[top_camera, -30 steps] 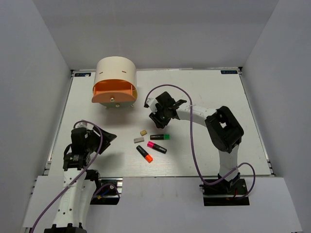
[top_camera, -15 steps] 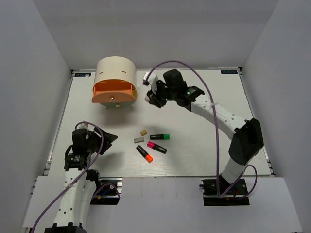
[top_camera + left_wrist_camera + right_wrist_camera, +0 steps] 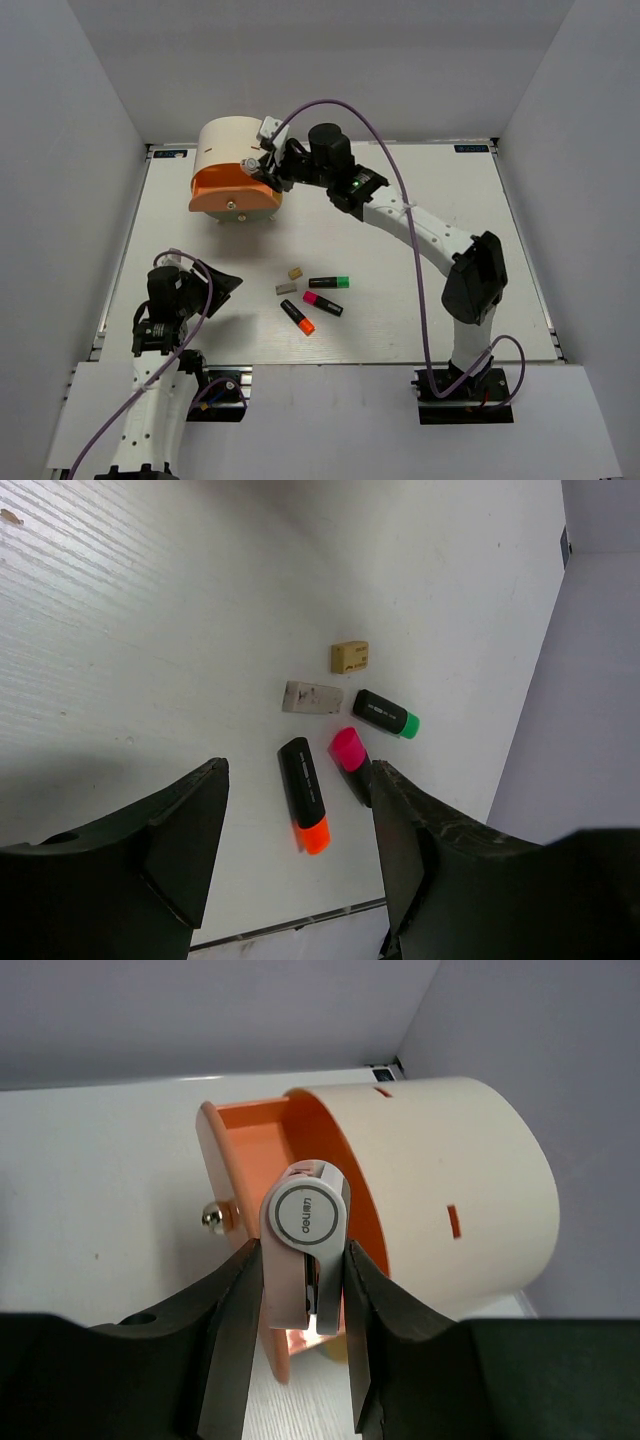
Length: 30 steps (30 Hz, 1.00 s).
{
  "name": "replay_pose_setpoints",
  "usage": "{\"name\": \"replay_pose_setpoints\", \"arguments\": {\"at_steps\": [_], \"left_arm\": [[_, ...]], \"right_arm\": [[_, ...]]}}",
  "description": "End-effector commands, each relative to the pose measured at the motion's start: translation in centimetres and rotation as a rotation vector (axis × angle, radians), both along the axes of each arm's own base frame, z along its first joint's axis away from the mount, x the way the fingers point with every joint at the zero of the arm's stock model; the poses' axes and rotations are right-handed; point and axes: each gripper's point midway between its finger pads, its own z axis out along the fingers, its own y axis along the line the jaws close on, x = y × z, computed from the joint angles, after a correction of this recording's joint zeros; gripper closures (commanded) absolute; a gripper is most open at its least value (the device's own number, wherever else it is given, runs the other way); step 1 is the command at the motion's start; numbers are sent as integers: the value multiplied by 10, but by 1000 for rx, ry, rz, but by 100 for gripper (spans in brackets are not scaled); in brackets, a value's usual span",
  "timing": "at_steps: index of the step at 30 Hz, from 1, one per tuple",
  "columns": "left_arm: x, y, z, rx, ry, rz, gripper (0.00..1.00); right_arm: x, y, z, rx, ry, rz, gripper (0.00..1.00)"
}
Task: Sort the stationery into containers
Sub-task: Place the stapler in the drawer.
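1. Right claw point(image 3: 303, 1260) is pinching the pink-white piece point(image 3: 305, 1215) between both fingers, its round white face turned toward the wrist camera
2. The piece is hanging over the pulled-out orange drawer point(image 3: 250, 1130) of the drum point(image 3: 235, 145); how far above the drawer floor it sits cannot be told
3. The drum is standing at about 11 o'clock on the table point(image 3: 450, 200), with the drawer front and its small knob point(image 3: 213, 1217) facing 6 o'clock
4. Left claw point(image 3: 215, 285) is hovering at about 8 o'clock with jaws spread, gripping nothing
5. Lying loose near the table centre, well apart from the drum: green highlighter point(image 3: 329, 282), pink highlighter point(image 3: 322, 303), orange highlighter point(image 3: 297, 316), beige eraser point(image 3: 295, 271), grey eraser point(image 3: 286, 288)
6. Judged step: releasing the pink-white piece into the orange drawer, with five items waiting after it
7. Doing it well:
   - keep the piece over the open cavity between the drawer front and the drum wall, not over either rim
   - go lower before letting go, so the piece is dropping a short way and not bouncing out
   - open the jaws just enough to free it
   - retreat straight up, keeping clear of the drawer front
8. Risk, as judged: a finger catching the thin drawer wall could be nudging the drawer or shifting the whole drum
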Motion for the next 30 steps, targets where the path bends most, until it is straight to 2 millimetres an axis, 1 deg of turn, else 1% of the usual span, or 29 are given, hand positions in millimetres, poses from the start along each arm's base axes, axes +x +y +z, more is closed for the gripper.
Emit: {"name": "replay_pose_setpoints", "arguments": {"at_steps": [1, 4, 5, 6, 8, 9, 11, 12, 13, 14, 15, 17, 18, 19, 20, 21, 22, 23, 24, 26, 28, 29, 30], "left_arm": [[0, -3, 1, -10, -17, -15, 31], [0, -3, 3, -17, -23, -10, 31], [0, -3, 3, -17, -23, -9, 31], [0, -3, 3, -17, -23, -9, 31], [0, -3, 3, -17, -23, -9, 31], [0, -3, 3, -17, -23, -9, 31], [0, -3, 3, -17, -23, -9, 31], [1, -3, 5, -16, -32, -10, 31], [1, -3, 5, -16, -32, -10, 31], [3, -3, 7, -16, -44, -10, 31], [2, -5, 8, -22, -45, -18, 31], [7, -6, 12, -27, -69, -28, 31], [7, -10, 14, -41, -73, -49, 30], [7, -11, 15, -40, -80, -63, 30], [10, -13, 20, -45, -106, -73, 28], [10, -16, 21, -57, -108, -92, 28], [11, -18, 22, -64, -111, -103, 27], [14, -19, 27, -67, -139, -113, 27], [14, -22, 29, -76, -143, -127, 26], [15, -23, 29, -75, -147, -142, 24], [18, -24, 36, -77, -171, -151, 24], [18, -24, 36, -78, -171, -151, 24], [21, -24, 40, -68, -187, -157, 24]], "right_arm": [[-3, 21, 66, 194, -99, 30, 68], [1, 36, 67, 226, -93, 29, 68], [5, 39, 60, 220, -80, 21, 68], [5, 45, 60, 230, -67, 24, 68], [11, 50, 55, 234, -51, 12, 66], [13, 53, 50, 232, -36, 8, 62], [17, 56, 45, 229, -30, 6, 59], [19, 60, 38, 223, -23, 1, 57], [21, 61, 36, 224, -23, -4, 57], [22, 62, 37, 227, -26, -5, 56], [25, 65, 32, 221, -22, -7, 55], [27, 66, 33, 221, -30, -8, 53], [27, 67, 32, 220, -30, -10, 52], [28, 68, 28, 214, -24, -10, 48], [30, 68, 25, 209, -23, -12, 46], [30, 69, 25, 209, -27, -10, 45], [30, 69, 26, 209, -31, -7, 40], [34, 72, 16, 194, -26, -11, 39], [32, 71, 20, 197, -30, -9, 39], [31, 71, 20, 195, -30, -6, 37], [35, 69, 21, 197, -33, -13, 37], [31, 69, 27, 204, -39, -8, 37], [31, 65, 33, 213, -43, -11, 40]]}}
